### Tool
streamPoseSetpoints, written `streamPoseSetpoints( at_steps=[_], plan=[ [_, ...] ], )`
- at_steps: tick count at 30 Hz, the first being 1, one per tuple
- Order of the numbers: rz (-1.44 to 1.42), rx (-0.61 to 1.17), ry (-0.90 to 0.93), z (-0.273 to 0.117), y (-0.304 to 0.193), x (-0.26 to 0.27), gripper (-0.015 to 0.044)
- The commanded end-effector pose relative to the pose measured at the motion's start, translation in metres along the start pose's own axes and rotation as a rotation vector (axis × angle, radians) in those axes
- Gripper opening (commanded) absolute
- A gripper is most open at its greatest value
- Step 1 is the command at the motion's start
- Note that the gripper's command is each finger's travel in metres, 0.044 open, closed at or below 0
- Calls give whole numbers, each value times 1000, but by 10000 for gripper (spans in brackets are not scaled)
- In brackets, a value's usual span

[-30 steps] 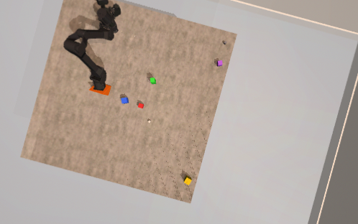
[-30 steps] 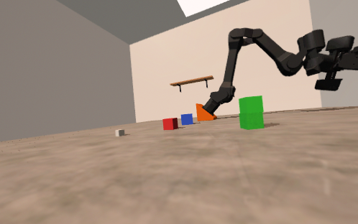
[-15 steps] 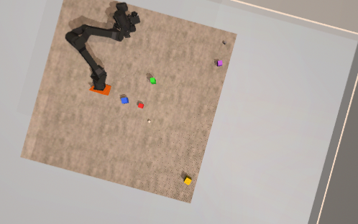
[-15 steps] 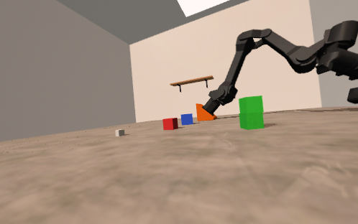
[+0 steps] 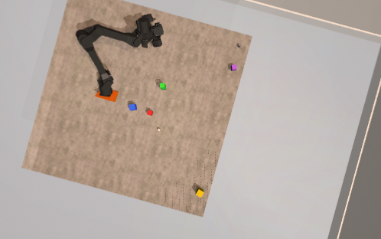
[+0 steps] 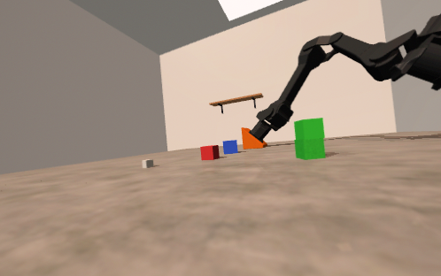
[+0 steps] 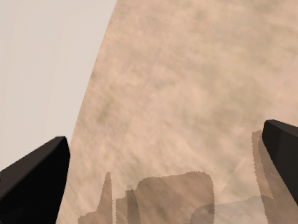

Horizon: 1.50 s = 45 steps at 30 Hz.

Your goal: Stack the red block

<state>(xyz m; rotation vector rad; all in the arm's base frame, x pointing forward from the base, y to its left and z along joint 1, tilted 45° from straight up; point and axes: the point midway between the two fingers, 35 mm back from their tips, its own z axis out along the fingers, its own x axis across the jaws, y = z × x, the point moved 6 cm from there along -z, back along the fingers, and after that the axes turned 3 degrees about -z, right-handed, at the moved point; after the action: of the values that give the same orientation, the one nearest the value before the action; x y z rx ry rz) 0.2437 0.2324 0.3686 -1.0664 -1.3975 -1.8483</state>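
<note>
The red block (image 5: pixel 150 112) (image 6: pixel 209 153) lies on the tabletop, in front of the blue block in the exterior view. The green tower (image 5: pixel 162 86) (image 6: pixel 309 139) is two green blocks, one on the other, upright with nothing on top. My gripper (image 7: pixel 169 137) is open and empty. It is above the tabletop, well away from both the red block and the tower, at the top of the top view. In the exterior view its end is cut off at the right edge. Neither red block nor tower shows in the wrist view.
A blue block (image 5: pixel 132 107) (image 6: pixel 230 147) is between the orange base (image 5: pixel 113 96) (image 6: pixel 251 141) and the red block. A small whitish cube (image 5: pixel 158 129) (image 6: pixel 147 164) is beyond the red block. A purple block (image 5: pixel 234 67), a small dark object (image 5: pixel 239 45) and a yellow block (image 5: pixel 200 193) lie near table edges.
</note>
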Motion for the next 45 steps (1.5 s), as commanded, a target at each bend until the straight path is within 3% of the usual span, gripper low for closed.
streamPoseSetpoints(
  at_steps=[1,12,27,36,45],
  plan=[
    [-46,-59,-124,-10,25,-31,440],
    [-115,-119,-497,-65,79,-120,440],
    [-35,-6,-944,-200,107,-230,440],
    [119,99,-1096,-292,92,-269,440],
    [249,214,-1085,-359,61,-282,440]
  ],
)
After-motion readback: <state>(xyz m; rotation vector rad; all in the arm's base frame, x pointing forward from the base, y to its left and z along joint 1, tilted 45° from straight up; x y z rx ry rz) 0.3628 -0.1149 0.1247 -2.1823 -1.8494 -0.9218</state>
